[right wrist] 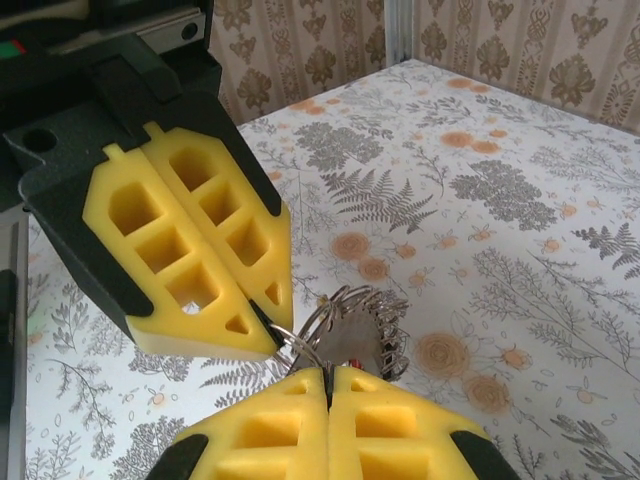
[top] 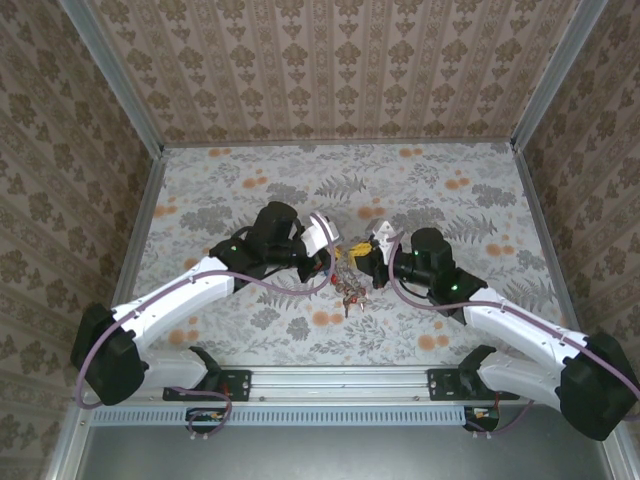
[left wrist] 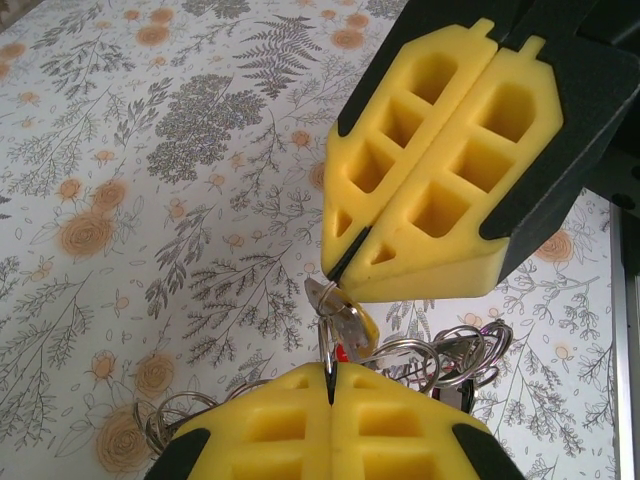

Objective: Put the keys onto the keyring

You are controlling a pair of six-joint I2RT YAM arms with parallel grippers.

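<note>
Jaws pinched on keyring (left wrist: 400, 350) and key (right wrist: 350, 345)

The left claw (left wrist: 330, 385) and right claw (right wrist: 328, 385) are yellow on black. The keyring (left wrist: 440, 355) and keys (left wrist: 345, 315) are silver. The surface (left wrist: 150, 200) is white with grey ferns and orange flowers.
</note>
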